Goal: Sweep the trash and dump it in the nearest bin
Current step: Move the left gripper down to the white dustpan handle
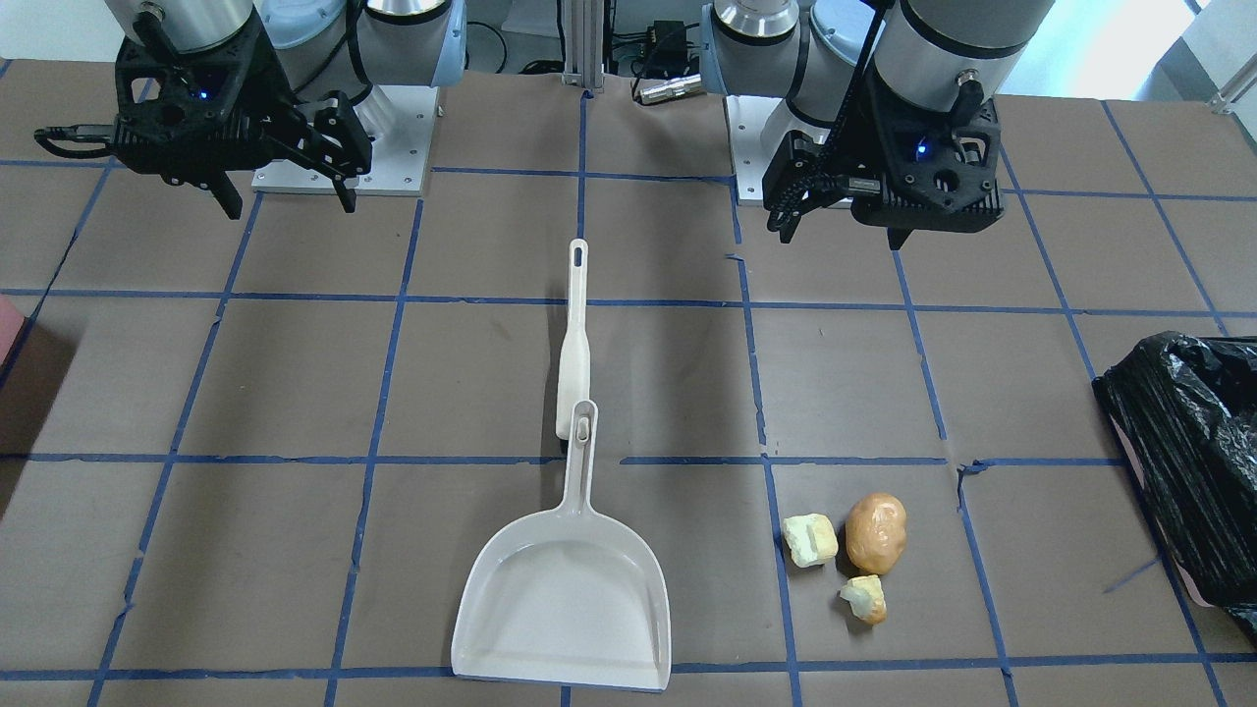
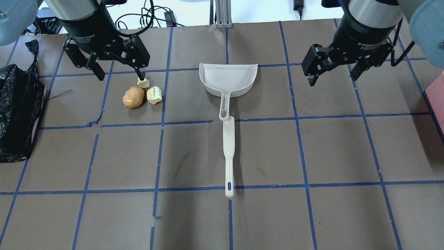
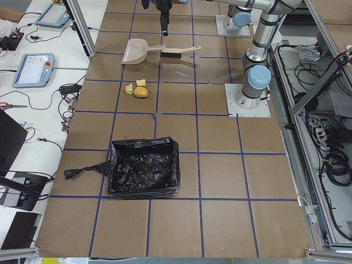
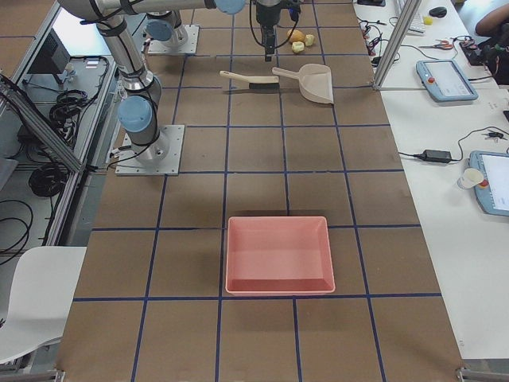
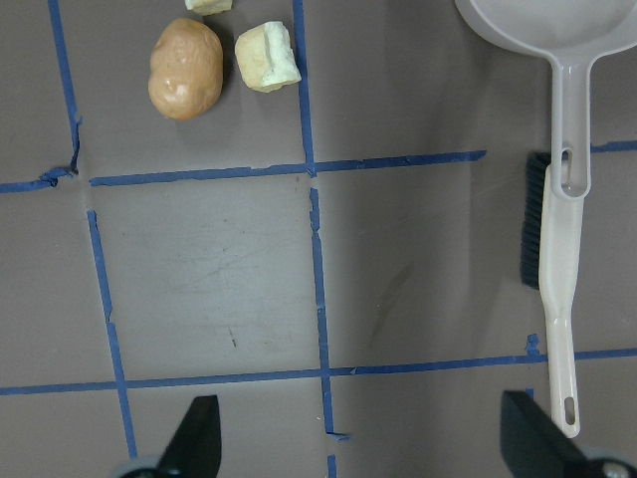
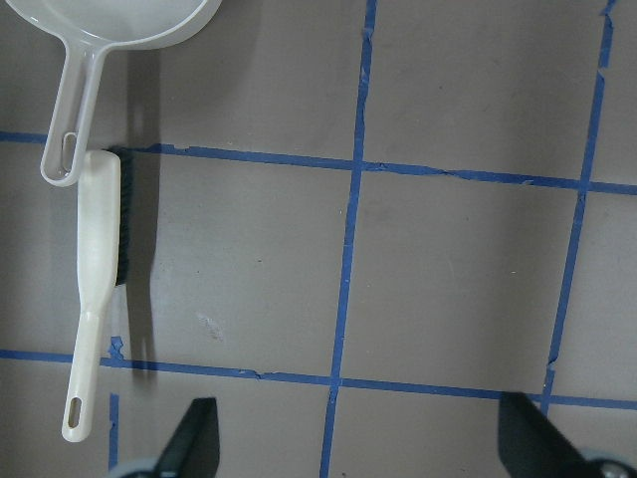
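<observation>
The trash lies together on the table: a brown-orange potato-like lump (image 2: 133,97) (image 1: 876,532) and two pale yellow-green chunks (image 2: 154,95) (image 2: 143,83). In the left wrist view the potato lump (image 5: 185,68) is at the top left. A white dustpan (image 2: 229,78) (image 1: 565,609) lies flat, with a white brush (image 2: 228,152) (image 1: 573,344) overlapping its handle end. The black-bag bin (image 2: 17,107) (image 1: 1193,471) stands at the table's end on my left. My left gripper (image 2: 121,77) (image 1: 845,231) hangs open and empty above bare table. My right gripper (image 2: 332,80) (image 1: 291,208) hangs open and empty, right of the dustpan.
A pink tray without a bag (image 4: 278,255) stands at the table's end on my right; its corner shows in the overhead view (image 2: 437,92). The brown table (image 2: 312,156) is marked with a blue tape grid. Operator desks with tablets lie beyond the far edge.
</observation>
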Robot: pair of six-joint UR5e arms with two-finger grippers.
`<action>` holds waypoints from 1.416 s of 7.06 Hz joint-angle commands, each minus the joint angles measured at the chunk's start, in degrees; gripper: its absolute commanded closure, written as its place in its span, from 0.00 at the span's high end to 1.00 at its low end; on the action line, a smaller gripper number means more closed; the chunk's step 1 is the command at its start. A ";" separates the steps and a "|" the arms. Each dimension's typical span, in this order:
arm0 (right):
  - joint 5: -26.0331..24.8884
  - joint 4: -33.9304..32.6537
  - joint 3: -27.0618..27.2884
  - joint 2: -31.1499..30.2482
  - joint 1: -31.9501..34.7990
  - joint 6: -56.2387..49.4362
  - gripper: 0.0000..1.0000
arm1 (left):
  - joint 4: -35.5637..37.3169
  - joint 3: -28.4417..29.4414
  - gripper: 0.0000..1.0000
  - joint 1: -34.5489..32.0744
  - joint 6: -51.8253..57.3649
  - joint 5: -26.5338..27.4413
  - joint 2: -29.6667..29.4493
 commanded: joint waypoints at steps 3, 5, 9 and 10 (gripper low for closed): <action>-0.18 0.15 -0.03 0.35 1.14 0.66 1.00 | 11.54 -7.73 1.00 -1.51 -0.61 -0.76 -2.16; -0.01 0.06 -0.03 3.31 1.23 0.39 1.00 | 24.72 -13.27 1.00 -7.38 -2.18 -0.94 -4.95; -0.11 7.94 -0.56 9.83 -0.08 0.74 1.00 | 38.92 -13.82 1.00 -13.82 -7.82 -1.29 -13.48; -0.18 8.58 0.14 10.28 -1.39 0.74 1.00 | 40.25 -13.73 1.00 -13.82 -7.64 -1.47 -14.80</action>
